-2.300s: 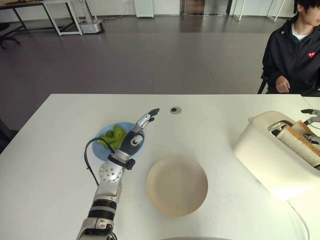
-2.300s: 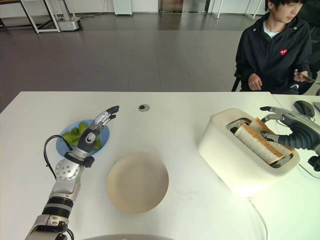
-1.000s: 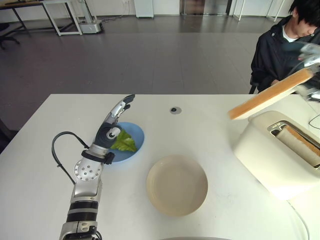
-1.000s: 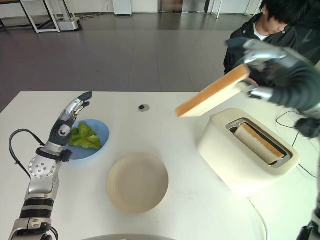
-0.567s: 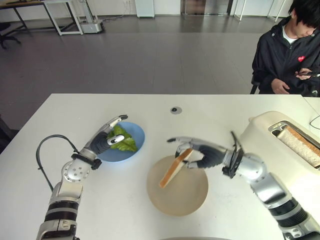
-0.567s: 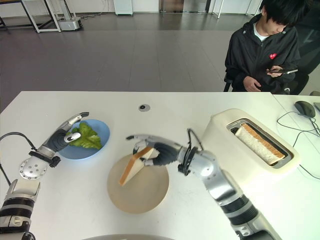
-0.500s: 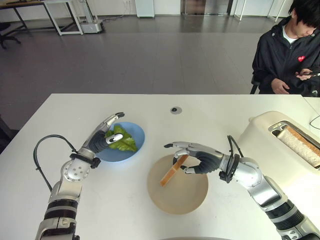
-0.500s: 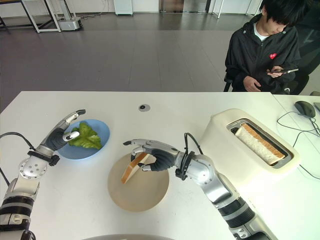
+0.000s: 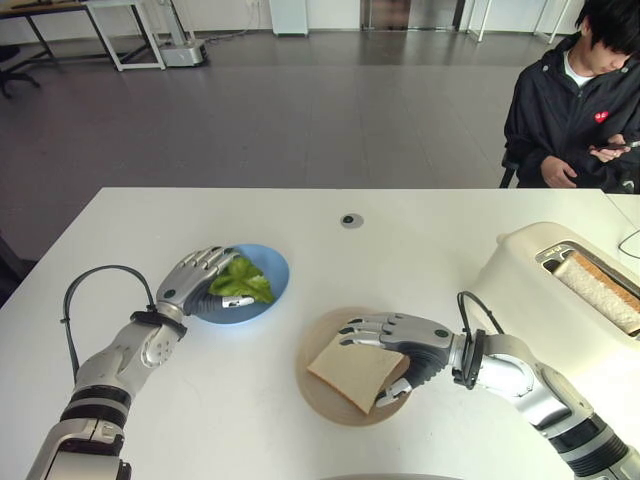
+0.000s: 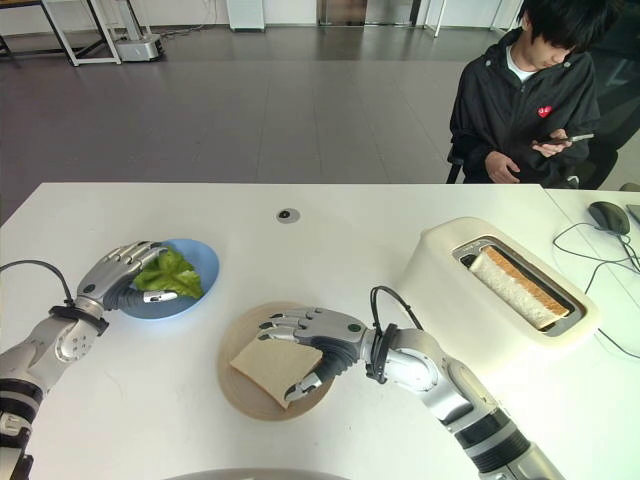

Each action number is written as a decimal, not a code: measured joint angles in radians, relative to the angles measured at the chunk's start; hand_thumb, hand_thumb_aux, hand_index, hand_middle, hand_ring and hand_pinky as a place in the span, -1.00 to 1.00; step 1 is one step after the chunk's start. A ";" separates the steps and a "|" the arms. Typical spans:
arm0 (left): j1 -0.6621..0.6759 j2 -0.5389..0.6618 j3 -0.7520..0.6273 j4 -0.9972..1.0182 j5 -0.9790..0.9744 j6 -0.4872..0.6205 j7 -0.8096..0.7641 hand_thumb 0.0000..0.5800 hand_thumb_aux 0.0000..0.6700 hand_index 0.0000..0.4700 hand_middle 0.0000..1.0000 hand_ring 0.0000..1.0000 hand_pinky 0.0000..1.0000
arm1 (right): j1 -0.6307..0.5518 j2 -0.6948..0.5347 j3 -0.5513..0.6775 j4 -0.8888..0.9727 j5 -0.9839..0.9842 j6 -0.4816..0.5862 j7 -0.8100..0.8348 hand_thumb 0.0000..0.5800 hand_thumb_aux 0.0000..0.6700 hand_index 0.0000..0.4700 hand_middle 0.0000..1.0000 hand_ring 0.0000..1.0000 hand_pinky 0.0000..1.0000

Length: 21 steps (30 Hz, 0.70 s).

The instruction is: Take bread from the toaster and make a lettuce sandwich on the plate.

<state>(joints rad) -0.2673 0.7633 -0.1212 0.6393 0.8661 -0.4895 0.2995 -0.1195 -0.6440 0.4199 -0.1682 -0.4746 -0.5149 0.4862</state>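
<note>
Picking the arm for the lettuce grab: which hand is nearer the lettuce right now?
Left. The left hand is at the blue bowl, right beside the lettuce; the right hand is open over the bread slice on the plate, well apart from the bowl.

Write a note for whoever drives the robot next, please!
Left hand: over the green lettuce leaves in the round blue bowl; grasp unclear.
Right hand: open over the tan bread slice lying on the round beige plate.
Done: one slice on the plate.
Left: add lettuce, top with the second slice standing in the white toaster.
</note>
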 measured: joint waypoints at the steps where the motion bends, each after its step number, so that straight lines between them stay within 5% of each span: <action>1: -0.014 0.001 -0.016 0.012 0.009 0.016 0.004 -1.00 -1.00 -1.00 -1.00 -1.00 -1.00 | 0.000 -0.007 -0.002 0.004 -0.007 0.000 0.004 -1.00 -1.00 -1.00 -1.00 -1.00 -1.00; 4: -0.045 0.003 -0.062 0.055 0.036 0.055 0.015 -1.00 -1.00 -1.00 -1.00 -1.00 -1.00 | 0.002 -0.019 -0.008 0.012 -0.013 0.000 0.014 -1.00 -1.00 -1.00 -1.00 -1.00 -1.00; 5: -0.050 0.004 -0.072 0.066 0.039 0.061 0.020 -0.66 -0.82 -0.82 -1.00 -1.00 -1.00 | 0.002 -0.019 -0.008 0.012 -0.013 0.000 0.017 -1.00 -1.00 -1.00 -1.00 -1.00 -1.00; 8: -0.074 0.002 -0.109 0.101 0.041 0.075 0.038 -0.12 -0.50 -0.50 -1.00 -1.00 -1.00 | 0.003 -0.014 -0.010 0.012 -0.012 0.000 0.019 -1.00 -1.00 -1.00 -1.00 -1.00 -1.00; 9: -0.087 -0.001 -0.120 0.114 0.040 0.077 0.043 0.51 0.01 0.01 -1.00 -1.00 -1.00 | 0.003 -0.013 -0.012 0.012 -0.012 0.001 0.019 -1.00 -1.00 -1.00 -1.00 -1.00 -1.00; 12: -0.107 -0.003 -0.146 0.143 0.037 0.074 0.061 0.73 0.26 0.26 -1.00 -1.00 -1.00 | 0.003 -0.012 -0.019 0.012 -0.011 0.001 0.019 -1.00 -1.00 -1.00 -1.00 -1.00 -1.00; 14: -0.109 -0.006 -0.156 0.154 0.034 0.070 0.064 1.00 0.96 0.96 -1.00 -1.00 -1.00 | 0.004 -0.010 -0.024 0.012 -0.010 0.001 0.019 -1.00 -1.00 -1.00 -1.00 -1.00 -1.00; 21: -0.121 -0.003 -0.173 0.137 -0.006 0.033 0.081 1.00 1.00 1.00 -1.00 -1.00 -1.00 | 0.005 0.002 -0.035 0.015 -0.005 0.000 0.019 -1.00 -1.00 -1.00 -1.00 -1.00 -1.00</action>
<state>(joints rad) -0.3881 0.7605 -0.2943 0.7761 0.8601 -0.4560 0.3806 -0.1148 -0.6421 0.3851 -0.1535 -0.4799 -0.5144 0.5052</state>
